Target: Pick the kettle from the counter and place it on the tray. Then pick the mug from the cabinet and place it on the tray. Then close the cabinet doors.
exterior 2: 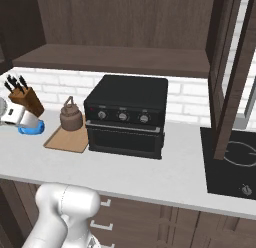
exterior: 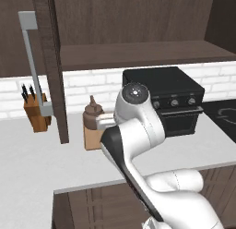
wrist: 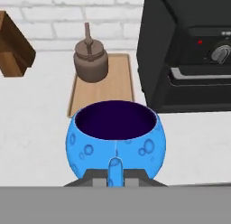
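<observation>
Mug (wrist: 116, 137) clamped in pincer (wrist: 116, 173), near tray (wrist: 118, 85)

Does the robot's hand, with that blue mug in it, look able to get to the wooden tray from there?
Probably yes. The hand holds the mug just short of the tray, with bare counter between. The kettle sits on the tray's far end, leaving the near end free.

The dark-brown kettle (wrist: 90, 61) stands upright on the far end of the light-wood tray (wrist: 118, 85), which lies flat on the pale surface (exterior 2: 150, 172). The bright blue mug (wrist: 116, 138) sits upright, dark inside showing, just short of the tray's near edge. The cabinet doors (exterior: 51, 66) stand open.
</observation>
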Available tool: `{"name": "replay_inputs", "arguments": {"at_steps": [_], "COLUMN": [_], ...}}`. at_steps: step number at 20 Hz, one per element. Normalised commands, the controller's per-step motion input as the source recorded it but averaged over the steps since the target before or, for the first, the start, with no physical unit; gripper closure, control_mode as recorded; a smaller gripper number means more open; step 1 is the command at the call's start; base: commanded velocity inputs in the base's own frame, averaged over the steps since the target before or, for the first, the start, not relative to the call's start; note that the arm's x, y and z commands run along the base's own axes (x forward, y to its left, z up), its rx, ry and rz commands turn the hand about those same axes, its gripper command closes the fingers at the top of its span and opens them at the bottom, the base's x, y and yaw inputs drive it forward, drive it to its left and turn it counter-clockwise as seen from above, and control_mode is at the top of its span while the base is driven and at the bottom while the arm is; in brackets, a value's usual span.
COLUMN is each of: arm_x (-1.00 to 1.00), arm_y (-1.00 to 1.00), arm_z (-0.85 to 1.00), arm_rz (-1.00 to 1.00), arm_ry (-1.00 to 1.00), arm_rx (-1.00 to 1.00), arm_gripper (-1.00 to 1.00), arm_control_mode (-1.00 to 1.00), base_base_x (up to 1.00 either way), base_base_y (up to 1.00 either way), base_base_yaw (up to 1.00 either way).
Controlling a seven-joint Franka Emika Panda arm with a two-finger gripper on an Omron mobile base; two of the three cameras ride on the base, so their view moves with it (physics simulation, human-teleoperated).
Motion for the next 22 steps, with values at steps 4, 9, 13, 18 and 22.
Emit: {"name": "replay_inputs", "arguments": {"at_steps": [4, 9, 13, 18, 22], "arm_x": [0.77, 0.62, 0.62, 0.71, 0.62], "arm_y": [0.0, 0.08, 0.03, 0.07, 0.2], "arm_z": [-0.54, -0.65, -0.63, -0.45, -0.35], "arm_rz": [0.0, 0.0, -0.01, -0.07, -0.1], "arm_ry": [0.02, 0.01, 0.04, 0.02, 0.03], "arm_rx": [0.0, 0.0, 0.0, 0.0, 0.0], "arm_gripper": [1.0, 1.0, 1.0, 1.0, 1.0], "arm_control_mode": [-1.0, -1.0, -1.0, -1.0, -1.0], "base_base_x": [0.0, 0.0, 0.0, 0.0, 0.0], "base_base_y": [0.0, 0.0, 0.0, 0.0, 0.0], "base_base_yaw": [0.0, 0.0, 0.0, 0.0, 0.0]}}
